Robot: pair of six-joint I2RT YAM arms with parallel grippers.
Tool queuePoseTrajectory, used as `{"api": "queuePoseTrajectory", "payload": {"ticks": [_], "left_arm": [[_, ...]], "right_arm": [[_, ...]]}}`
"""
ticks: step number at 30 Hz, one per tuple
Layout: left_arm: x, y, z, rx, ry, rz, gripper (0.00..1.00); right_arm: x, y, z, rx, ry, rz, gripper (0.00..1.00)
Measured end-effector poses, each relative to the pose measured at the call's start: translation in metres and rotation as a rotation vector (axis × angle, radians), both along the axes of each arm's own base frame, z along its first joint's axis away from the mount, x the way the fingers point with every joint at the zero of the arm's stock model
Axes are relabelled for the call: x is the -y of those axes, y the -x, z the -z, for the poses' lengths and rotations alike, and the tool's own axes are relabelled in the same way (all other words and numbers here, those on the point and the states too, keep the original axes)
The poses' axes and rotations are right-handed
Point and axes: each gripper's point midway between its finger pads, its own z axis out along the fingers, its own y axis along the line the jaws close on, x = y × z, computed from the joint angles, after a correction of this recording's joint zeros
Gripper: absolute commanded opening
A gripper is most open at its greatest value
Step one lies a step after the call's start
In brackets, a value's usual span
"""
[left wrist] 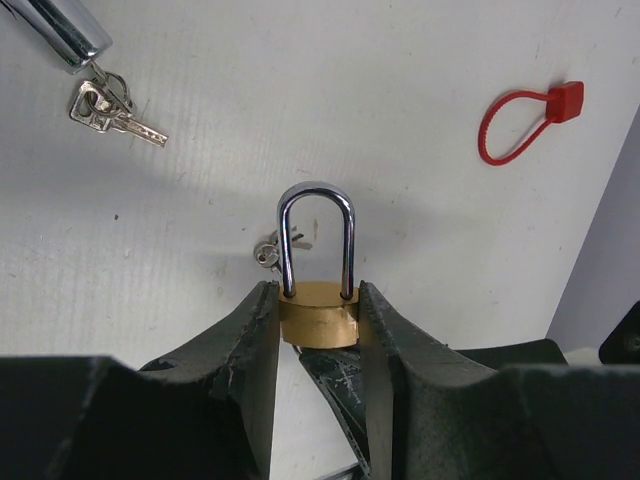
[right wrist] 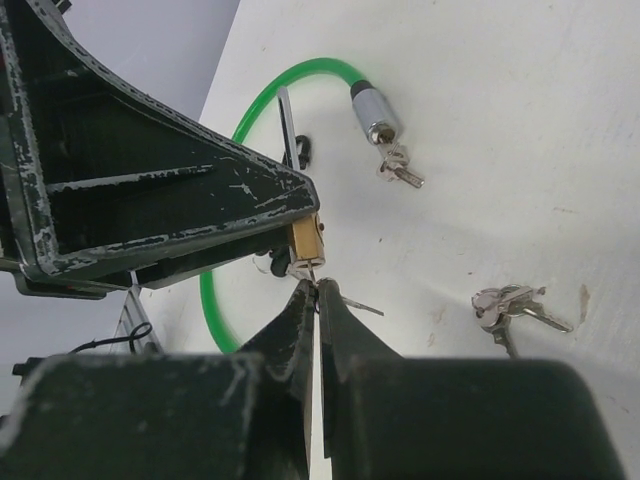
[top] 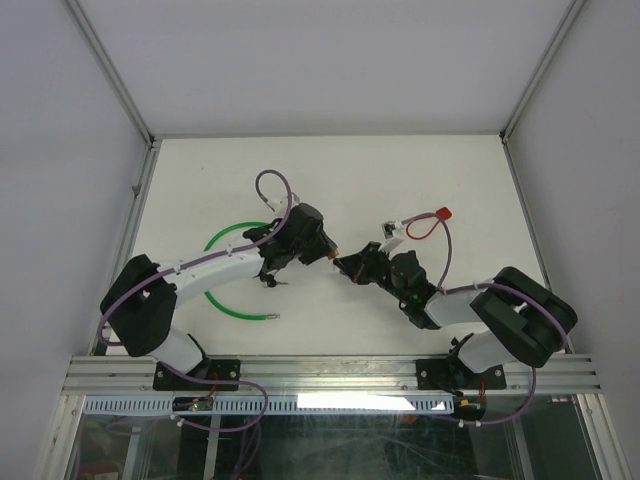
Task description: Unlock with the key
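Centre of scene: left gripper (left wrist: 318, 292) pinches brass padlock (left wrist: 318, 322) by body, shackle (left wrist: 316, 195) seated. Right gripper (right wrist: 317, 300) pressed together on key (right wrist: 315, 282), tip at padlock's underside. You: keep blade square to keyway, seat it fully, then twist; hold padlock rigid. 0 readable markings on padlock or key.

White table (left wrist: 300, 80), a green cable lock (right wrist: 290, 78) curved on it, its shiny silver end (right wrist: 375, 112) with small keys (right wrist: 400, 168) hanging from it, a red plastic loop tie (left wrist: 566, 101), another bunch of keys (right wrist: 510, 303) lying flat.
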Motion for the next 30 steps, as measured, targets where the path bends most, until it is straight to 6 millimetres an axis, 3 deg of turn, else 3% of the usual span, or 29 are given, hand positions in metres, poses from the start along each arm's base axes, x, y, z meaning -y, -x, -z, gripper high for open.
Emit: {"api": "queuePoseTrajectory", "payload": {"ticks": [6, 19, 26, 30], "left_arm": [[-0.003, 0.007, -0.013, 0.082, 0.077, 0.019, 0.02], [-0.013, 0.019, -0.063, 0.336, 0.304, 0.06, 0.03], [-0.016, 0.024, -0.068, 0.395, 0.323, 0.082, 0.03], [-0.016, 0.025, -0.067, 0.407, 0.304, 0.099, 0.02]], "right_arm": [[-0.001, 0.004, -0.01, -0.027, -0.06, -0.063, 0.0], [-0.006, 0.013, -0.056, -0.081, -0.303, -0.177, 0.0], [-0.009, 0.018, -0.059, -0.13, -0.355, -0.215, 0.0], [-0.008, 0.019, -0.057, -0.141, -0.353, -0.225, 0.11]]}}
